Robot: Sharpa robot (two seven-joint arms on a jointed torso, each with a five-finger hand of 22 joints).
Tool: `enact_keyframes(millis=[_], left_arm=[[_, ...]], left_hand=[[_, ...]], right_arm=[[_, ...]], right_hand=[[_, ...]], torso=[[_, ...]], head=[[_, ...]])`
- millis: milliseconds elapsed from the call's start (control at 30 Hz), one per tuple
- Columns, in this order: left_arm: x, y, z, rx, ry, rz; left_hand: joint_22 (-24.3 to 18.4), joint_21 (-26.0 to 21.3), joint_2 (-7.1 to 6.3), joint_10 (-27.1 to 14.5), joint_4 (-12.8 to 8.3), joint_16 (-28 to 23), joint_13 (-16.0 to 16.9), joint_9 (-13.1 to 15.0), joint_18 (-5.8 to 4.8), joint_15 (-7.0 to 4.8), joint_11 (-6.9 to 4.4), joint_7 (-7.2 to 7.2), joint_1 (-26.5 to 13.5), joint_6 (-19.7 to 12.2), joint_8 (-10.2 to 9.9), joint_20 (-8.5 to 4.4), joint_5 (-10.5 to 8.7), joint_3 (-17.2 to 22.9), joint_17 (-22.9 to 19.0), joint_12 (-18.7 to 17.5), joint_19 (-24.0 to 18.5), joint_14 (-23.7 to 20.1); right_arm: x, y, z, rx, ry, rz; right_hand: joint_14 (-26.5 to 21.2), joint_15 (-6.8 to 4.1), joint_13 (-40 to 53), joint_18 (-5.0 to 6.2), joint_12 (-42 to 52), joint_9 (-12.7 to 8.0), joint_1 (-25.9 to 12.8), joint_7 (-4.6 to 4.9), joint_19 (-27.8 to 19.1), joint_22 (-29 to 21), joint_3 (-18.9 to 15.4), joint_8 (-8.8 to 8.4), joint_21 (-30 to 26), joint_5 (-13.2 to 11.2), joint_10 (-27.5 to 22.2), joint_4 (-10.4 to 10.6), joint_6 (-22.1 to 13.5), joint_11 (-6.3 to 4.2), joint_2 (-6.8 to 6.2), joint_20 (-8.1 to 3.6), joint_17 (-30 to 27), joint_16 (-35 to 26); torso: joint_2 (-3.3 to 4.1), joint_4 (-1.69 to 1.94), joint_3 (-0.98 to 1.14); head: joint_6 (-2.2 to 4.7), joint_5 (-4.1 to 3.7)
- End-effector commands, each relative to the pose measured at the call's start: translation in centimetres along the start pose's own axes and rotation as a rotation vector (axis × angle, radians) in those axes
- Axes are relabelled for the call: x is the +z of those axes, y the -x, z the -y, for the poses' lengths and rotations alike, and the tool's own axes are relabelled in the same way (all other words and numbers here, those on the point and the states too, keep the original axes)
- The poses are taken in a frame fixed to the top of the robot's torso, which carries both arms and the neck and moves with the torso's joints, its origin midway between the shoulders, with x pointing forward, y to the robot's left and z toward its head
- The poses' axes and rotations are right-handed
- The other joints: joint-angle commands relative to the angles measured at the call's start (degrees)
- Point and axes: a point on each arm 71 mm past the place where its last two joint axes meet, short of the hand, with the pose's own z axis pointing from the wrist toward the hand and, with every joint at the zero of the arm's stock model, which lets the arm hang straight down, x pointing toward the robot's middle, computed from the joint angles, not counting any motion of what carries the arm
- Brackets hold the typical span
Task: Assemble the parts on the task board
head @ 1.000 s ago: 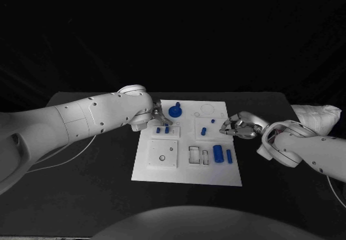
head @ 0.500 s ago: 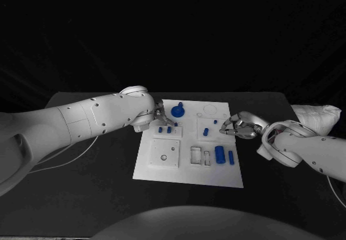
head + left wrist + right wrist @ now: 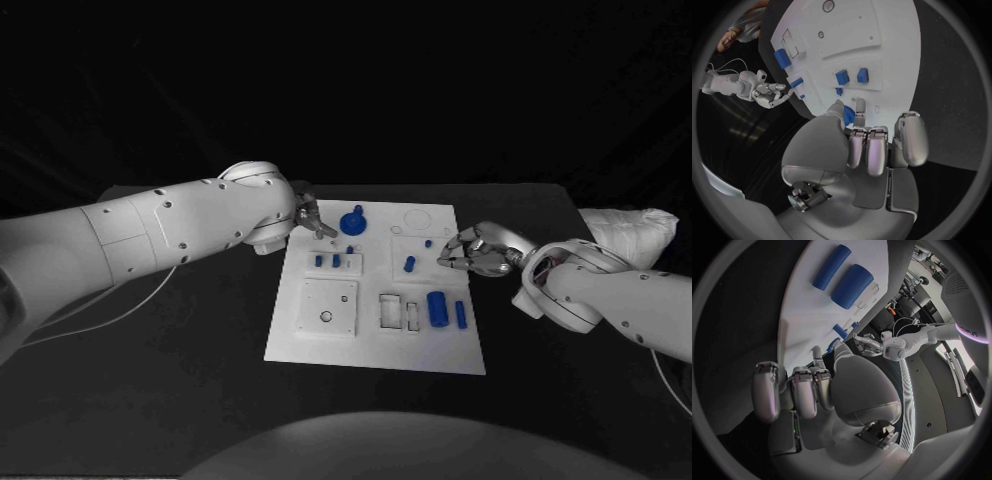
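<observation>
Black counter (image 3: 173, 380) under a dark backdrop carries the white task board (image 3: 378, 345) at the frame's centre. Blue parts (image 3: 436, 304) lie on it between both hands. The left hand (image 3: 315, 222) hovers at the board's upper left, fingers curled, nothing visibly held. The right hand (image 3: 479, 251) sits at the board's right edge, fingers curled inward, apparently empty.

Left hand (image 3: 315, 222) blocks task board (image 3: 372, 352) far-left corner; near edge open
</observation>
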Motion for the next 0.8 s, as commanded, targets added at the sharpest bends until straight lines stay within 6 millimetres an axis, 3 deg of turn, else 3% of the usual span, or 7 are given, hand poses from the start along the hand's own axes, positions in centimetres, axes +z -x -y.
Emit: enact_keyframes(millis=[33,200,300,567,800], left_arm=[[-0.8,1.5,0.8,0.015,-0.053,0.063],[-2.4,3.6,1.8,0.029,-0.098,0.085],[-2.8,4.1,2.6,0.038,-0.120,0.076],[-1.9,3.6,5.1,0.125,-0.098,-0.101],[0.0,3.3,5.8,0.212,0.058,-0.208]], left_hand=[[11.3,0.4,0.03,5.3,-1.0,0.1,14.2,1.1,0.23,-0.60,-0.70,-0.76,1.7,0.0,1.6,-0.59,0.80,0.3,15.1,0.5,0.0,6.0],[11.3,0.6,0.34,5.6,-2.0,0.1,14.6,3.3,0.18,-1.09,-1.29,-1.41,4.4,-0.9,4.8,-1.11,2.57,0.8,15.1,0.8,0.1,6.0],[11.3,0.5,0.59,5.7,-2.0,0.1,14.8,3.5,0.18,-1.12,-1.37,-1.48,4.9,-1.2,5.1,-1.13,2.76,1.1,15.1,0.9,0.1,6.0],[11.0,-0.8,1.28,5.0,-0.3,0.1,13.9,1.5,0.36,0.00,0.07,0.36,4.3,-5.0,1.8,-0.43,1.42,1.0,15.1,0.2,-0.9,6.0],[12.0,3.0,1.59,5.9,1.1,0.1,15.1,0.4,-0.31,-0.09,-0.18,-0.11,-0.4,-1.4,1.3,-0.18,2.36,-0.7,15.1,1.1,1.0,6.0]], right_arm=[[0.0,0.0,-0.2,-0.004,0.020,0.010],[0.0,0.0,-0.3,-0.003,0.023,0.012],[0.0,-0.1,-0.3,-0.003,0.024,0.010],[0.2,-0.2,-0.6,-0.002,0.027,0.003],[0.3,-0.3,-0.8,-0.001,0.034,0.000]], right_hand=[[6.1,0.14,14.9,0.81,-0.2,-0.1,0.5,0.11,-0.4,11.7,0.3,-0.20,-0.1,0.3,6.2,0.1,0.3,0.14,-0.18,-0.04,15.1,0.2],[6.1,0.14,14.9,0.81,-0.2,-0.1,0.5,0.11,-0.4,11.7,0.3,-0.20,-0.1,0.3,6.2,0.1,0.3,0.14,-0.18,-0.04,15.1,0.2],[6.1,0.14,14.9,0.80,-0.2,-0.1,0.5,0.11,-0.4,11.7,0.3,-0.20,-0.1,0.3,6.2,0.1,0.3,0.14,-0.17,-0.04,15.1,0.2],[6.1,0.15,14.9,0.79,-0.2,-0.1,0.5,0.11,-0.4,11.8,0.3,-0.19,-0.1,0.3,6.2,0.1,0.3,0.14,-0.17,-0.04,15.1,0.2],[6.1,0.15,14.9,0.78,-0.2,-0.1,0.4,0.10,-0.3,11.8,0.3,-0.18,-0.1,0.3,6.2,0.1,0.3,0.14,-0.14,-0.04,15.1,0.2]], torso=[[0.10,-0.07,-0.04],[0.08,0.01,0.04],[0.07,0.01,0.04],[0.13,0.01,-0.10],[0.30,0.02,-0.22]], head=[[-0.01,-0.23],[-0.01,-0.32],[-0.01,-0.21],[-0.01,0.00],[-0.01,0.19]])
